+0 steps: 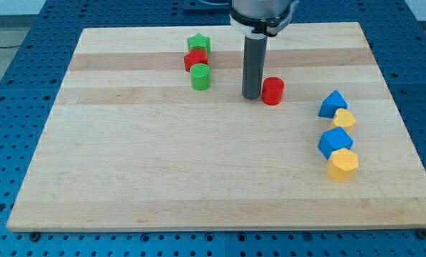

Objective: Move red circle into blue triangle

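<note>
My tip sat down on the wooden board, pressed right up against the view's left side of the red circle, the two touching or as near as made no difference. There was no jaw to open or close here, just the straight dark rod, and it had hold of nothing. The red circle stood in the upper middle of the board, well apart from the blue triangle, which waited off toward the view's right. Just below that triangle, and touching it, lay a yellow block of unclear shape, then a blue block, then a yellow hexagon, all running down the right side in a line. Over at the view's top left of the tip, a green star, a red block and a green cylinder huddled together.
</note>
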